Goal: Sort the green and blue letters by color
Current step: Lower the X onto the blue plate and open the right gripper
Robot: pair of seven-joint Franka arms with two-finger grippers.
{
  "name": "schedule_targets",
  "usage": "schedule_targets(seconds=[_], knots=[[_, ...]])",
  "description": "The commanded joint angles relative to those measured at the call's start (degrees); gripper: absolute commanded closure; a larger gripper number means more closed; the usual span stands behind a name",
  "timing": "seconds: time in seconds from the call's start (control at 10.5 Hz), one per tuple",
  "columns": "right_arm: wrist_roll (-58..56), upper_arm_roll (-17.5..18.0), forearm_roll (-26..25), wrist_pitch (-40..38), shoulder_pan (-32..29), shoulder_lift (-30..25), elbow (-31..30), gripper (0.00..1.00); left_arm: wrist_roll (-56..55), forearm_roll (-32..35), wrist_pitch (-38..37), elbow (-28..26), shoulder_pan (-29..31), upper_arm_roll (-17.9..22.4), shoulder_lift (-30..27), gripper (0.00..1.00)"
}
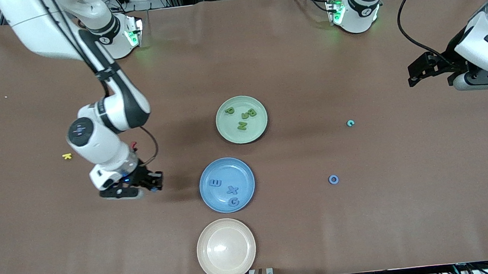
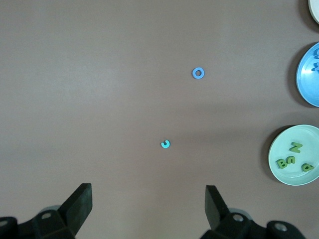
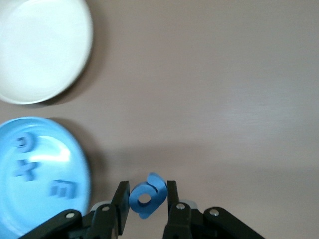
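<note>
My right gripper (image 1: 155, 182) hangs low over the table beside the blue plate (image 1: 205, 176), toward the right arm's end. It is shut on a blue foam letter with a round hole (image 3: 147, 196). The blue plate holds the blue letters E (image 1: 215, 183), X (image 1: 233, 190) and G (image 1: 233, 202). The green plate (image 1: 230, 131) holds the olive green letters P (image 1: 229, 110), N (image 1: 241, 125), B (image 1: 252, 112) and n (image 1: 244, 116). A blue O (image 1: 333, 179) lies on the table toward the left arm's end. My left gripper (image 1: 419, 73) waits open and empty, high over that end.
A cream plate (image 1: 226, 249) stands nearer the front camera than the blue plate. A small teal letter (image 1: 350, 122) lies farther from the camera than the O. A yellow K (image 1: 67, 156) lies toward the right arm's end.
</note>
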Motion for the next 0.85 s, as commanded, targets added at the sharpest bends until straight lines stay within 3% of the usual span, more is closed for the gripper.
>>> schedule_targets(seconds=[0.0,0.28,0.38,0.47,0.57,0.66,0.76], knots=[[5.62,-1.85,1.05,-0.72,7.76,8.26,11.29,0.87,0.20,-0.02,0.30,-0.21,0.10,-0.10,-0.11,0.00],[7.14,-2.20,0.78,0.16,11.73,14.24,18.51,0.85,0.11,-0.02,0.30,-0.30,0.10,-0.19,-0.11,0.00],[7.31,-2.20,0.70,1.12,12.78,15.74,20.18,0.81,0.11,-0.02,0.30,-0.30,0.10,-0.19,-0.11,0.00],[7.84,-2.20,0.70,3.74,13.66,16.45,20.46,0.71,0.11,-0.02,0.30,-0.30,0.10,-0.19,-0.11,0.00],[8.54,-2.11,0.96,6.03,13.93,16.89,20.46,0.15,0.11,-0.02,0.30,-0.21,0.10,-0.28,-0.11,0.00],[10.63,-2.02,0.96,6.74,13.76,16.55,20.38,0.00,0.11,-0.02,0.30,-0.30,0.10,-0.37,-0.02,0.00],[10.65,-2.02,0.79,6.32,13.24,16.11,20.11,0.00,0.11,-0.02,0.21,-0.30,0.10,-0.37,-0.11,0.00]])
